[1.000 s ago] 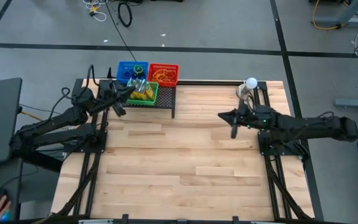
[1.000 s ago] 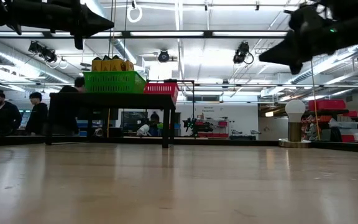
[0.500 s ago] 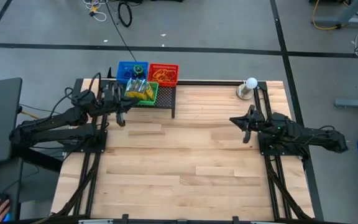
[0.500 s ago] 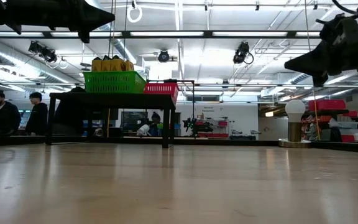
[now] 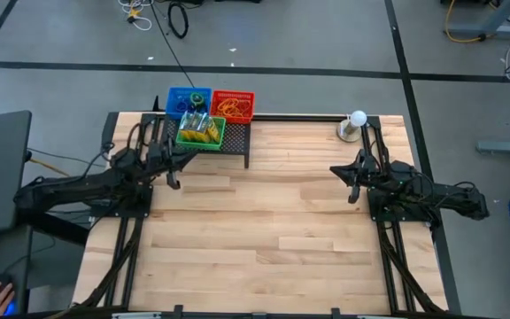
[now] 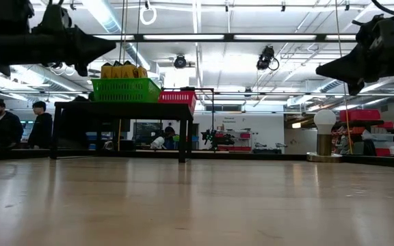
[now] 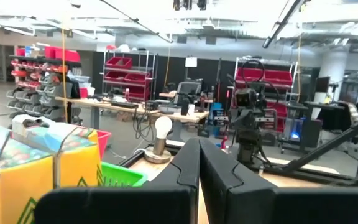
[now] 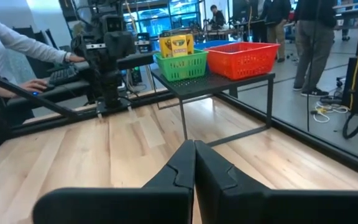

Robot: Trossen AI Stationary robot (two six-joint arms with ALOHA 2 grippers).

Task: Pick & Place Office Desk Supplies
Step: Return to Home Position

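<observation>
Above table (image 5: 264, 230) | left end effector (image 7: 199, 144) clenched | right end effector (image 8: 194, 144) clenched | crayon boxes (image 8: 176, 43) part-hidden

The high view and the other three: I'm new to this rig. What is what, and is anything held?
Two dark robot arms work at a wooden table. The high view looks straight down, the low view level across the tabletop, each wrist view past that arm's own fingers. A green bin with crayon boxes, a red bin and a blue bin sit on a black stand; a white light bulb stands near the right arm. Both the left gripper and the right gripper are shut and empty.
</observation>
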